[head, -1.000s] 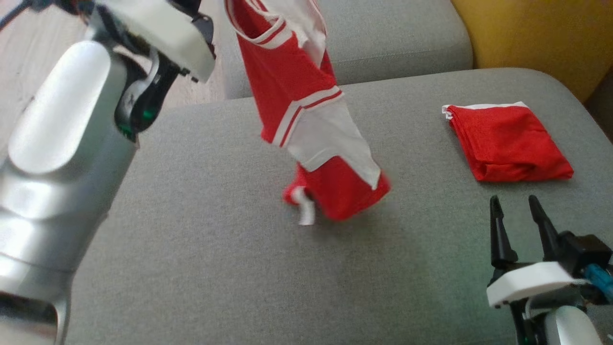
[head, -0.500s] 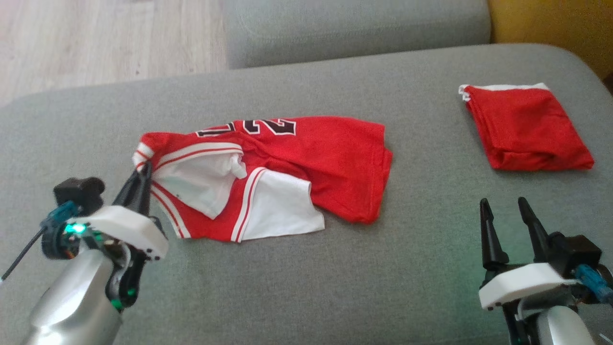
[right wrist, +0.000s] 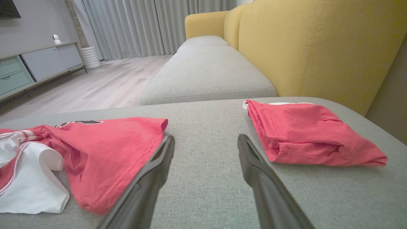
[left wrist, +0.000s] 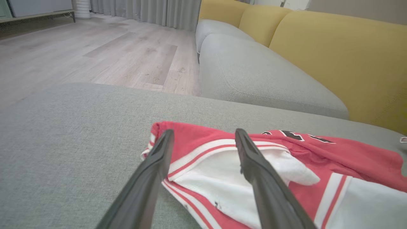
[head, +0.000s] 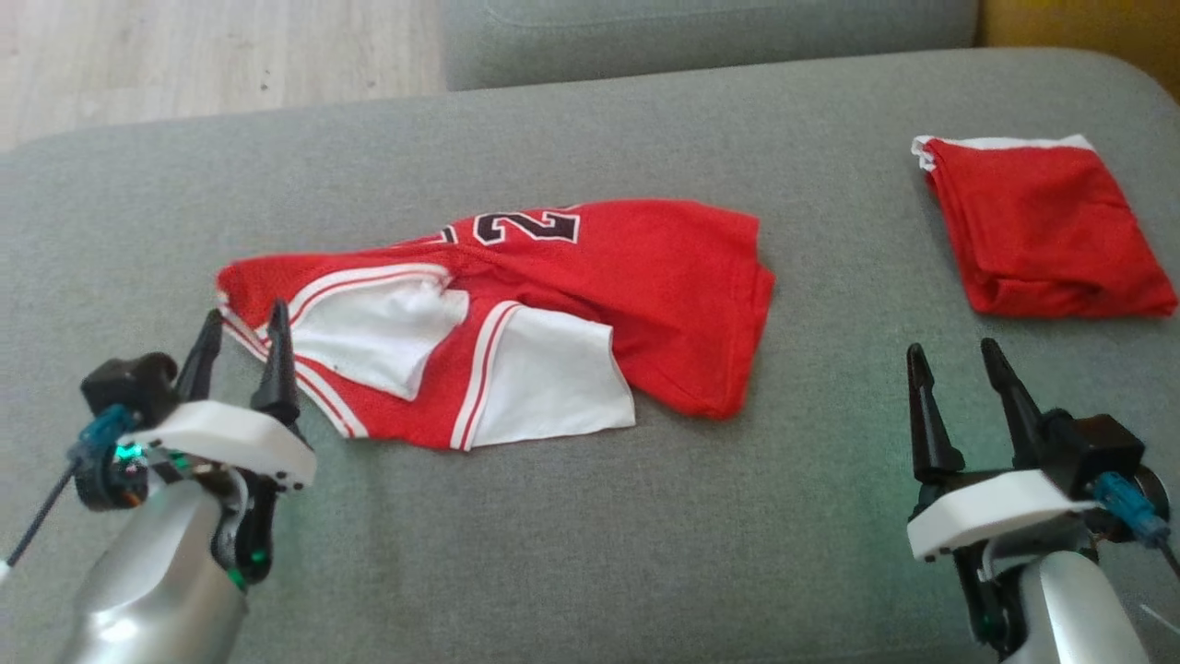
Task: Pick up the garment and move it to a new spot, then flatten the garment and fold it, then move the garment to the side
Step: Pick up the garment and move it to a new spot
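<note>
The garment [head: 645, 286] is a red and white jersey with black numbers, lying rumpled in the middle of the grey cushion [head: 516, 553]. My left gripper [head: 241, 321] stands open at the jersey's left shoulder edge, holding nothing. From the left wrist, the garment [left wrist: 318, 159] lies just under and beyond the spread fingertips of the left gripper [left wrist: 203, 133]. My right gripper [head: 949, 350] is open and empty at the lower right, apart from the cloth. In the right wrist view the garment [right wrist: 105, 149] lies to the left of the right gripper [right wrist: 205, 140].
A second red garment, folded [head: 1042, 231], lies at the cushion's far right, also seen from the right wrist as a folded red bundle [right wrist: 305, 133]. Another grey seat [head: 701, 37] and a yellow backrest [right wrist: 318, 44] lie beyond. Wood floor [head: 184, 55] is at the far left.
The jersey, hanging from my raised left gripper a second ago, was laid on the cushion. My left gripper then let go of its shoulder edge and opened. The head camera has tilted.
</note>
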Robot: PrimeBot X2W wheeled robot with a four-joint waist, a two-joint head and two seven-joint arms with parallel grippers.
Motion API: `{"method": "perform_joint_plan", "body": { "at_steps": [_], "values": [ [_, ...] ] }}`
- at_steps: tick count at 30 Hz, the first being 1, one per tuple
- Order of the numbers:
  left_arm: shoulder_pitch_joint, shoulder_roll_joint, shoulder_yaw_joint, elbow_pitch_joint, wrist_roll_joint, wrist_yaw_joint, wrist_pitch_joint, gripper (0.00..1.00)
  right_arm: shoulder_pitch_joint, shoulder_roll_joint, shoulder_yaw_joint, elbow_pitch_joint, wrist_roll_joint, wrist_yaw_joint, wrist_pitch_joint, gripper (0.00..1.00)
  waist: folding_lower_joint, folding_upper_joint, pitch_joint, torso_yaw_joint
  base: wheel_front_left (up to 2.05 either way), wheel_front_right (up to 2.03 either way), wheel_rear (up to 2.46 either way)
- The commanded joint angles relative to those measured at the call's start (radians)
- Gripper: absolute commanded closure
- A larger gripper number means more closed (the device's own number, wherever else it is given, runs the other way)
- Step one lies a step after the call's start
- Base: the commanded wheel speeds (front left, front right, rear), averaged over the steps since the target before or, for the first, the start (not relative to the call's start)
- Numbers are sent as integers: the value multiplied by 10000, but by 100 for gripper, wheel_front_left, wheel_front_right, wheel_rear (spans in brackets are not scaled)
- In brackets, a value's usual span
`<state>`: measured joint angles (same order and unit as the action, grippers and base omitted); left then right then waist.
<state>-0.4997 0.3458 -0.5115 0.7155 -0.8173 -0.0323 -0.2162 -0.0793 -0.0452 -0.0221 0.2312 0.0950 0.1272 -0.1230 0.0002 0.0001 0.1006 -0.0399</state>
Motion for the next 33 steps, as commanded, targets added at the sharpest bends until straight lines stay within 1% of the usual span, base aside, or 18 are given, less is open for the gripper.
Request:
{"method": "perform_joint_plan", "body": {
  "at_steps": [1,5,8,11,16,17,21,27,33],
  "values": [
    [-461,242,398,-124,134,-14,-202,0,-274,-51,227,-243,-66,35,-28,0,-2,-1,-192,144,0,0,0],
    [-85,60,337,-272,380,24,-368,0,-151,-51,120,-91,-48,35,-96,0,-2,-1,-631,420,0,0,0],
    [373,44,227,-539,633,94,-414,0,-39,-51,34,26,-41,35,-147,0,-2,-1,-996,639,0,0,0],
    [930,14,327,-988,705,289,-437,0,94,-51,-69,101,-48,35,-202,0,-2,-1,-1244,858,0,0,0],
    [2036,-102,636,-2066,787,743,-451,0,328,-51,-191,196,-13,35,-304,0,-2,-1,-1528,1181,0,0,0],
    [2036,-102,636,-2066,787,743,-451,0,328,-51,-191,196,-13,35,-304,0,-2,-1,-1528,1181,0,0,0],
    [3056,-298,1037,-3082,899,1148,-453,0,656,-51,-256,214,118,35,-401,0,-2,-1,-1720,1403,0,0,0],
    [4402,-562,1324,-4307,1477,1632,-454,0,1179,-51,-154,334,339,35,-594,0,-2,-1,-1903,1622,0,0,0],
    [5330,-821,1494,-5045,1836,1866,-455,0,1391,-51,226,594,642,35,-752,0,-2,-1,-2042,1632,0,0,0]
  ]
}}
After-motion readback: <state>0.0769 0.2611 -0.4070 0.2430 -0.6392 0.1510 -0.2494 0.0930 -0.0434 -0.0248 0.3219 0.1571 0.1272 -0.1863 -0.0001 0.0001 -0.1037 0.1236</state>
